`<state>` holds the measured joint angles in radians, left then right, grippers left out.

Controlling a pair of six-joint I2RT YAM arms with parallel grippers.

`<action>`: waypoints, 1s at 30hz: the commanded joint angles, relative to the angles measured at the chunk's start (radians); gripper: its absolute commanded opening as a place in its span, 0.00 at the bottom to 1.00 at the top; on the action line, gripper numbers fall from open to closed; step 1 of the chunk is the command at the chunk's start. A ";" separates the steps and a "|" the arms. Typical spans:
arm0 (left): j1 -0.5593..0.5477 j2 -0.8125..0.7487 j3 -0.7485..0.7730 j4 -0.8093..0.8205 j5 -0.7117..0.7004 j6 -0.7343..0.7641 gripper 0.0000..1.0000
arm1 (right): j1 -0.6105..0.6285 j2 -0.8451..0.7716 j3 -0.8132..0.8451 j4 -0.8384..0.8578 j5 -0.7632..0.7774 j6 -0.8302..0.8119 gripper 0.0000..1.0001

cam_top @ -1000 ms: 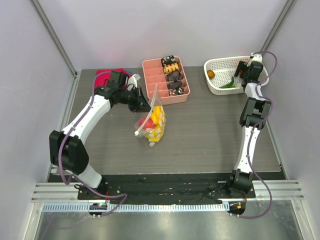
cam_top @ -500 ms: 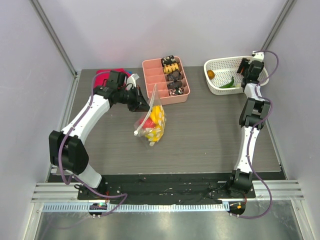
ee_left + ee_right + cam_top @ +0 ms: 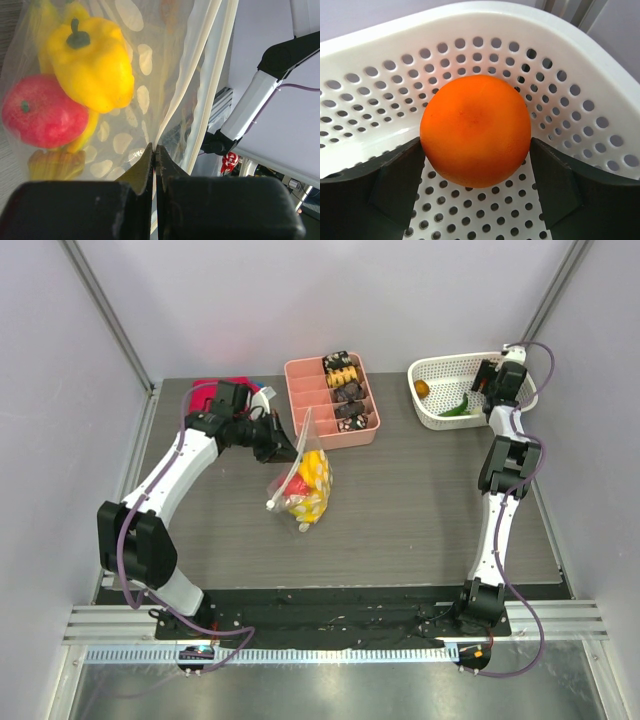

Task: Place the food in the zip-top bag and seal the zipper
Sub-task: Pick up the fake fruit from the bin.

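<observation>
Grey tabletop (image 3: 420,510), pale walls around. At left, gripping bag (image 3: 305,490) near its mouth with left fingers (image 3: 142,167), pinched shut on the film, propping it upright mid-tabletop. Already inside: pepper (image 3: 90,60), apple (image 3: 42,117), other yellow pieces. Zipper (image 3: 220,50) unsealed. At far right, flanking orange (image 3: 475,130) in basket (image 3: 440,420) with right fingers (image 3: 395,185), spread wide, clamped on it. Left to do: bagging orange and green piece (image 3: 455,408), then sealing.

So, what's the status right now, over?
Left gripper shut, pinching the zip-top bag by its edge; yellow pepper and red apple inside, mouth open. Right gripper closed, orange between its fingers in the white basket, gripped. Nothing blocking.
</observation>
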<state>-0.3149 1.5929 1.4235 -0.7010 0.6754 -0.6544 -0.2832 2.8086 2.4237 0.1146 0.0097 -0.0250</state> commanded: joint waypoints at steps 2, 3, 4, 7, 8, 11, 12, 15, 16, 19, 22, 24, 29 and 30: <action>0.013 -0.016 0.006 0.012 0.026 -0.008 0.00 | 0.004 -0.037 0.005 0.028 0.024 -0.012 0.76; 0.011 -0.016 0.006 0.011 0.027 -0.008 0.00 | 0.004 -0.043 0.002 0.042 0.023 -0.013 0.67; 0.013 -0.016 0.005 0.009 0.027 -0.008 0.00 | 0.004 -0.046 0.005 0.045 0.022 -0.013 0.63; 0.013 -0.016 0.005 0.011 0.027 -0.008 0.00 | 0.004 -0.078 0.006 0.057 0.012 -0.016 0.47; 0.013 -0.017 0.005 0.011 0.029 -0.008 0.00 | 0.004 -0.089 0.003 0.057 0.003 -0.015 0.43; 0.013 -0.025 0.012 0.011 0.026 -0.007 0.00 | 0.004 -0.167 -0.026 0.059 -0.038 0.013 0.26; 0.013 -0.027 0.021 0.011 0.020 -0.004 0.00 | 0.004 -0.190 -0.043 0.063 -0.065 0.023 0.19; 0.011 -0.030 0.047 0.009 0.019 -0.004 0.00 | 0.004 -0.282 -0.115 0.082 -0.114 0.075 0.06; 0.010 -0.028 0.054 0.011 0.019 -0.004 0.00 | 0.006 -0.314 -0.120 0.080 -0.119 0.082 0.04; -0.003 -0.028 0.072 0.006 0.019 -0.001 0.00 | 0.006 -0.346 -0.124 0.063 -0.135 0.099 0.01; -0.021 -0.033 0.092 -0.014 -0.029 0.022 0.00 | 0.004 -0.400 -0.150 0.037 -0.169 0.126 0.01; -0.042 -0.025 0.112 -0.051 -0.052 0.041 0.00 | 0.004 -0.477 -0.208 0.025 -0.220 0.157 0.01; -0.090 -0.002 0.185 -0.091 -0.085 0.070 0.00 | 0.027 -0.668 -0.323 -0.033 -0.476 0.305 0.01; -0.096 0.004 0.196 -0.092 -0.083 0.071 0.00 | 0.030 -0.742 -0.368 -0.039 -0.511 0.315 0.01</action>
<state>-0.3775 1.5932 1.5364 -0.7685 0.6052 -0.6167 -0.2802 2.2791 2.1334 0.0925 -0.2848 0.1719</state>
